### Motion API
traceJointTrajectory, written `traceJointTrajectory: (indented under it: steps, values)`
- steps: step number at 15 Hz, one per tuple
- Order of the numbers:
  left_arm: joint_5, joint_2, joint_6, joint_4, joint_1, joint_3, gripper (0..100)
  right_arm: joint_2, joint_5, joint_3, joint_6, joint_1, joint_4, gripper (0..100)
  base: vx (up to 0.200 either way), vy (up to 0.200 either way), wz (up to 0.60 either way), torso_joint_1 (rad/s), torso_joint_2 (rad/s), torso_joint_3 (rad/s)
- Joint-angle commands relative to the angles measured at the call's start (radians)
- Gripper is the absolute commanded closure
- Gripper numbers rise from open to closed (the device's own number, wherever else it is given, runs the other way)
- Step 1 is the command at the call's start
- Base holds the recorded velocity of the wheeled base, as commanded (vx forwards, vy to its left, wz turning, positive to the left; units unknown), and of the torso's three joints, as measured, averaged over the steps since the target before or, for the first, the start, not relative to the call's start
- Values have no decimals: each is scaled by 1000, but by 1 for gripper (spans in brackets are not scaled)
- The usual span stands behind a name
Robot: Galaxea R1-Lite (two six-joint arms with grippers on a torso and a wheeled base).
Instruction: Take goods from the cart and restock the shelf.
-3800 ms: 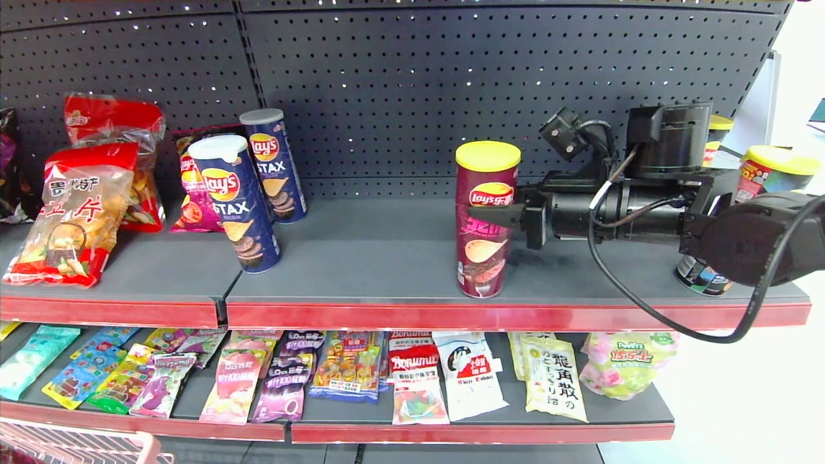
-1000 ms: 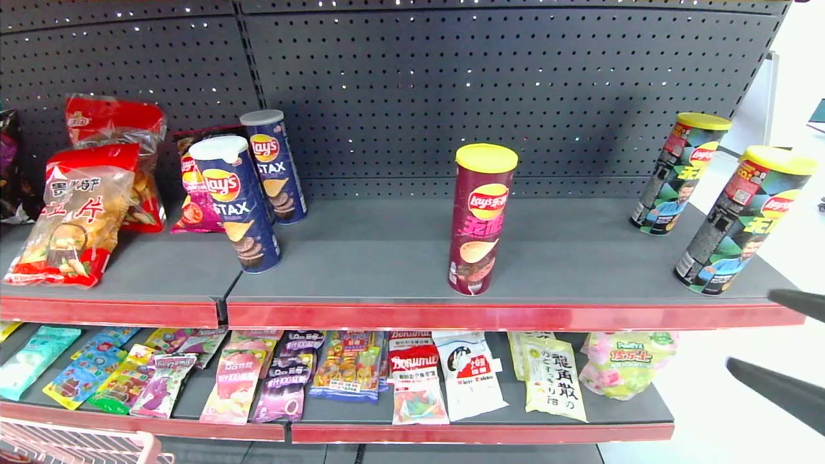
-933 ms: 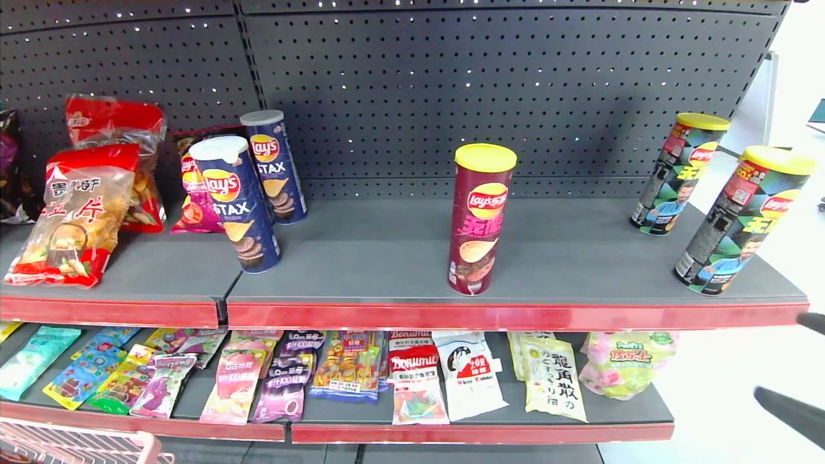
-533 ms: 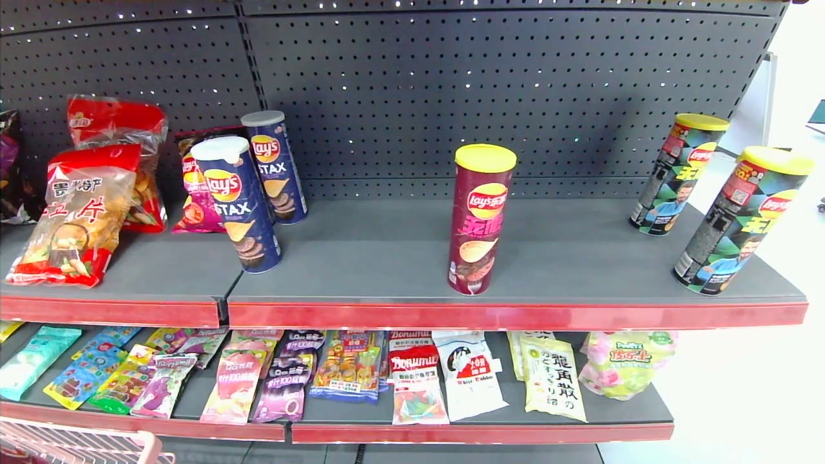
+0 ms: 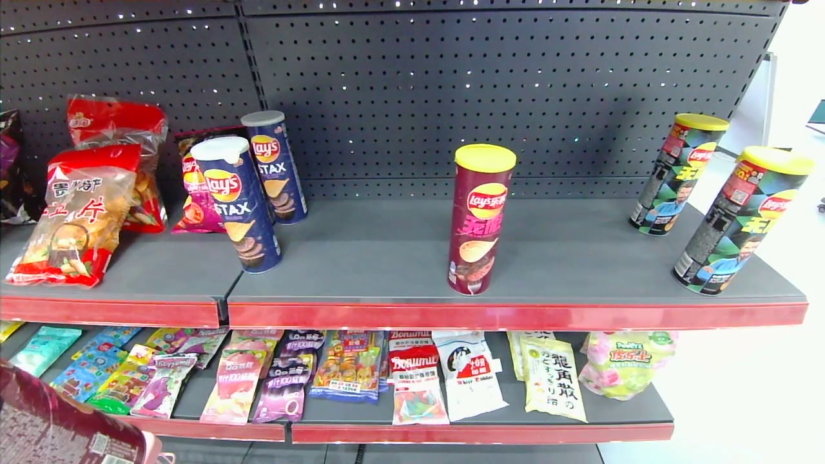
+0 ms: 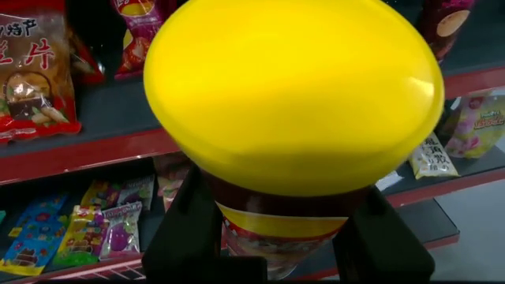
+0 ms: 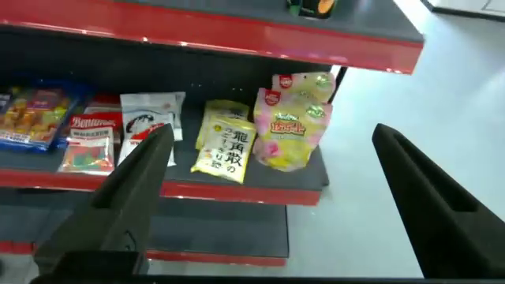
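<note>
My left gripper is shut on a maroon chip can, its black fingers on either side of the body below the yellow lid. That held can rises into the lower left corner of the head view, in front of the lower shelf. A matching maroon can with a yellow lid stands upright near the front edge of the upper shelf. My right gripper is open and holds nothing, low in front of the right end of the lower shelf.
Two blue cans and snack bags fill the upper shelf's left side. Two green-black cans stand at its right end. Bare shelf lies on both sides of the maroon can. Small packets cover the lower shelf.
The right arm let go of the maroon can on the shelf and dropped away out of the head view at the lower right. A second maroon can has come up at the lower left.
</note>
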Motion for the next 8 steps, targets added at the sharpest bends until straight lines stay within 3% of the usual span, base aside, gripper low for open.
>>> traceJointTrajectory:
  steps: [1, 3, 4, 6, 8]
  values:
    - [-8, 60, 0, -4, 0, -5, 100, 68, -39, 9, -10, -90, -3, 0, 0, 0, 0, 0, 0, 0]
    - [-29, 61, -2, -3, 0, 0, 100, 48, -39, 9, -1, -190, -5, 0, 0, 0, 0, 0, 0, 0]
    - [-31, 58, -2, -3, 0, 9, 100, -8, -8, 13, 12, -198, -6, 0, 0, 0, 0, 0, 0, 0]
    - [-37, 50, -2, -3, 0, 23, 100, -10, 136, 72, 56, -195, -127, 0, 0, 0, 0, 0, 0, 0]
    - [-43, 57, -3, -6, 0, 28, 100, -18, 243, 79, 42, -175, -141, 0, 0, 0, 0, 0, 0, 0]
